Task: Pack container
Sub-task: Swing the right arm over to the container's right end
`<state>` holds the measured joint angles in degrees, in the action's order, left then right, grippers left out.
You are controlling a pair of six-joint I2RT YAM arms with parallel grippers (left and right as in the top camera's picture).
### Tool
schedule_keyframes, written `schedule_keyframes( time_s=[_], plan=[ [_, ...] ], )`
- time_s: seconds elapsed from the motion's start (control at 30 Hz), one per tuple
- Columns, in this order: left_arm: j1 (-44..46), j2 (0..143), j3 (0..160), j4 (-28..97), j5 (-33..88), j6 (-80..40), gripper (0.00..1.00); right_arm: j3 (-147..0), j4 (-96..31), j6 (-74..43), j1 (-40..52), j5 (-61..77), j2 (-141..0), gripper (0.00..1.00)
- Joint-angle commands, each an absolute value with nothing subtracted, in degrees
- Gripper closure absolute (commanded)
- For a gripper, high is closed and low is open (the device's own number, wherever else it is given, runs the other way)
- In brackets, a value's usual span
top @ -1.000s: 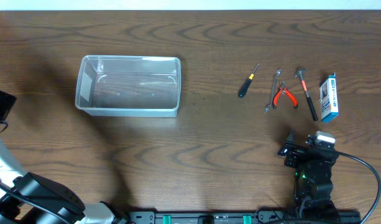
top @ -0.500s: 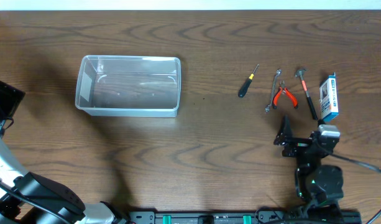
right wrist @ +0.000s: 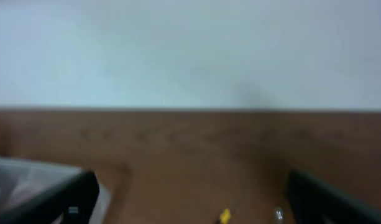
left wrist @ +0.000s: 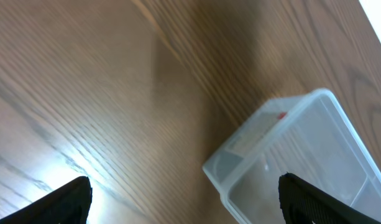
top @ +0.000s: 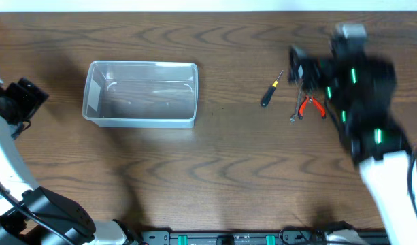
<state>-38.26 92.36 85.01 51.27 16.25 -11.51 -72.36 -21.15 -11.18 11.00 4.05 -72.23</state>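
Packing hasn't begun: your clear rectangular plastic container (top: 143,64) lies empty, the black-handled screwdriver (top: 270,92) outside it. Your left gripper (left wrist: 187,199) and right gripper (right wrist: 193,196) are spread, holding nothing.

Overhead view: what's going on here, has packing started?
Not yet. The clear container sits empty on the table. The right end effector, open and holding nothing, hangs near the screwdriver and red pliers. The left end effector, also open, is off the container's left end.

Left gripper (top: 32,97) hovers just left of the container (top: 141,123), fingers spread wide. Right gripper (top: 298,67), blurred, is well to the container's right, fingers apart.
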Motion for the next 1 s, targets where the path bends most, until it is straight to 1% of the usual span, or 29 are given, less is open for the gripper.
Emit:
schedule_keyframes(
  time_s=[0.0, 0.1, 0.23, 0.43, 0.5, 0.67, 0.73, 0.83, 0.97],
  plan=[
    [-37.01, 91.83, 85.62, 52.51, 16.49, -10.04, 0.12, -87.53, -28.25, -8.88, 12.97, 8.86, -83.42, 0.01],
    [-36.38, 91.83, 85.62, 54.06, 16.49, -9.80, 0.12, -100.49, -36.27, -7.57, 14.83, 9.47, -93.47, 0.01],
    [-36.01, 91.83, 85.62, 55.51, 16.51, -8.08, 0.12, -109.30, -41.98, -3.51, 17.87, 9.47, -101.56, 0.01],
    [-35.90, 91.83, 85.62, 56.55, 16.49, -7.44, 0.12, -110.56, -44.51, 10.98, 24.25, 9.43, -106.91, 0.01],
    [-35.90, 91.83, 85.62, 56.62, 16.49, -7.44, 0.11, -110.56, -44.53, 13.43, 25.96, 9.43, -107.96, 0.01],
    [-35.90, 91.83, 85.62, 57.14, 16.47, -7.44, 0.11, -110.52, -45.65, 12.84, 28.47, 9.72, -108.90, 0.01],
    [-35.90, 91.83, 85.62, 57.34, 16.49, -7.44, 0.11, -110.52, -44.69, 9.13, 28.88, 9.76, -108.88, 0.01],
    [-35.90, 91.83, 85.62, 57.49, 16.47, -7.44, 0.11, -110.52, -42.81, -0.69, 28.91, 9.72, -108.88, 0.01],
    [-35.90, 91.83, 85.62, 57.65, 16.47, -7.46, 0.11, -110.52, -42.68, -5.72, 29.08, 8.54, -109.25, 0.01]
  ],
)
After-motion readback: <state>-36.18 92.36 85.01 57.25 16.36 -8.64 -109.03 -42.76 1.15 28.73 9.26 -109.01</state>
